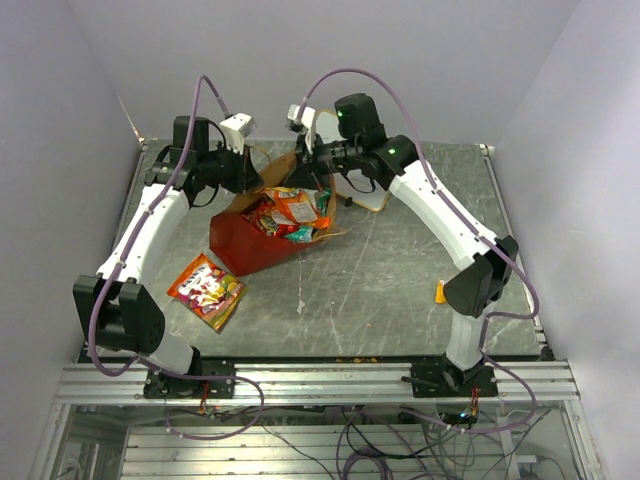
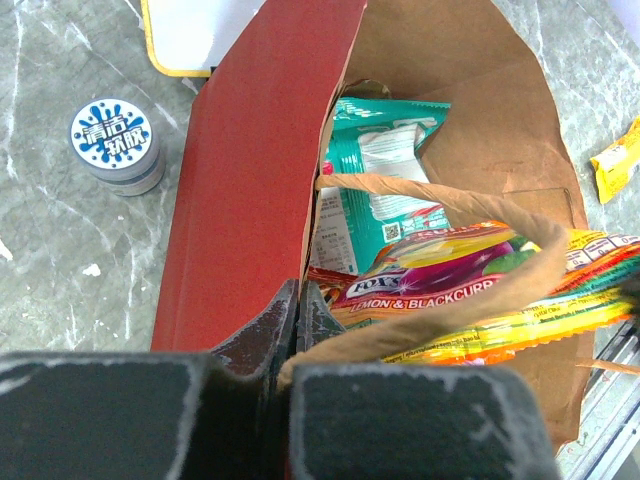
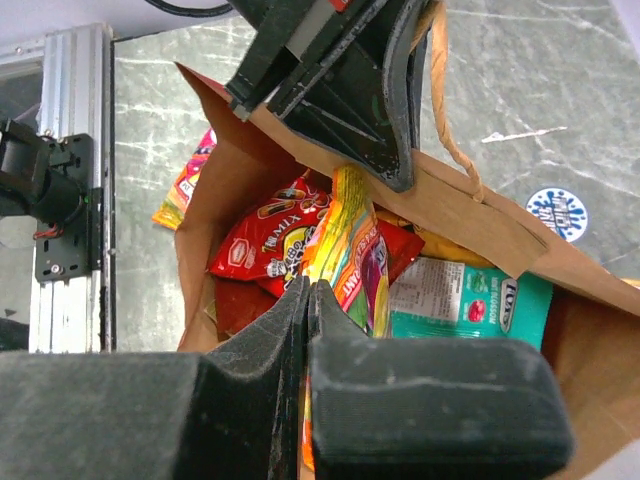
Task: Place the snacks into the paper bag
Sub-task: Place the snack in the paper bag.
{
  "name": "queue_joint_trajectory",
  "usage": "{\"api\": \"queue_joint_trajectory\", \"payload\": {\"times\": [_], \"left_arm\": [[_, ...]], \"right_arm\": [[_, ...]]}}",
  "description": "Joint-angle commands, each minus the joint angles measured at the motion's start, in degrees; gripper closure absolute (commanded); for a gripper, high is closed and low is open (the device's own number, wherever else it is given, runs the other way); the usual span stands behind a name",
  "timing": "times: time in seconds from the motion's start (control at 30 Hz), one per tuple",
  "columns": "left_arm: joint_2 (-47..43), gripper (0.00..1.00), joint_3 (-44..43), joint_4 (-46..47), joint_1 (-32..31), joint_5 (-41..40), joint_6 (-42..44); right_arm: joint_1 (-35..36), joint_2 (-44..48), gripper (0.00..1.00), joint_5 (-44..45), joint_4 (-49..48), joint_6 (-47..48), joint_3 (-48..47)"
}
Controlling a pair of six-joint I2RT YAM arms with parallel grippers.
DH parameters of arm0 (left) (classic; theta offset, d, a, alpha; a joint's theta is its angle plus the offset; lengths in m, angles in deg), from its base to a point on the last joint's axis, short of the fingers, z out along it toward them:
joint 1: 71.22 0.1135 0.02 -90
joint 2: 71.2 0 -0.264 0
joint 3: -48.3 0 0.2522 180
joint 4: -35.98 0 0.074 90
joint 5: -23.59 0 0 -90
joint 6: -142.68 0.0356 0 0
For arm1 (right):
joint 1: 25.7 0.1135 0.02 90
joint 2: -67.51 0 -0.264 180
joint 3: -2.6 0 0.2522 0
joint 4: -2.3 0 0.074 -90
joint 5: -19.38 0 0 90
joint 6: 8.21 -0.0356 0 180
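The paper bag (image 2: 250, 200) is pinched at its red wall by the closed left gripper (image 2: 297, 315). The right gripper (image 3: 308, 305) is shut over the snacks (image 3: 265, 250); any hold is unclear.

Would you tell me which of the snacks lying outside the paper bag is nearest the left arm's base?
The large orange packet, lying flat left of the red paper bag; the small yellow bar lies far off by the right arm.
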Motion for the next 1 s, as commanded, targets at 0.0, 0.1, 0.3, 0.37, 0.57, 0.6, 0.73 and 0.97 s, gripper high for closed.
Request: {"api": "queue_joint_trajectory", "payload": {"times": [0.0,0.1,0.3,0.37,0.57,0.6,0.73,0.97], "left_arm": [[-0.2,0.93,-0.8,1.2,-0.2,-0.1,0.0],[-0.5,0.93,-0.5,1.7,-0.2,-0.4,0.2],[-0.4,0.93,-0.7,1.6,-0.2,-0.9,0.2],[-0.6,0.93,-0.6,1.7,-0.2,-0.8,0.3],[-1.3,0.93,0.1,2.4,-0.2,-0.7,0.5],[-1.4,0.93,0.2,2.5,-0.2,-0.7,0.5],[-1.2,0.93,0.2,2.5,-0.2,-0.4,0.4],[-1.9,0.93,0.5,2.9,-0.2,-0.4,0.3]], "right_arm": [[1.3,-3.8,1.00,-0.3,0.0,-0.9,-2.0],[2.9,-4.0,1.00,-0.3,0.6,-0.4,-2.4],[4.2,-1.6,1.00,-0.1,1.2,0.6,-1.5],[4.2,-0.9,1.00,3.4,1.2,1.8,-0.7],[1.9,-1.3,0.97,12.0,4.1,4.3,-1.4],[1.7,-0.8,0.92,11.9,4.1,4.6,-1.3],[1.7,1.5,0.80,13.5,4.1,5.8,-0.9],[1.7,3.1,0.75,20.2,7.7,9.2,2.4]]}}
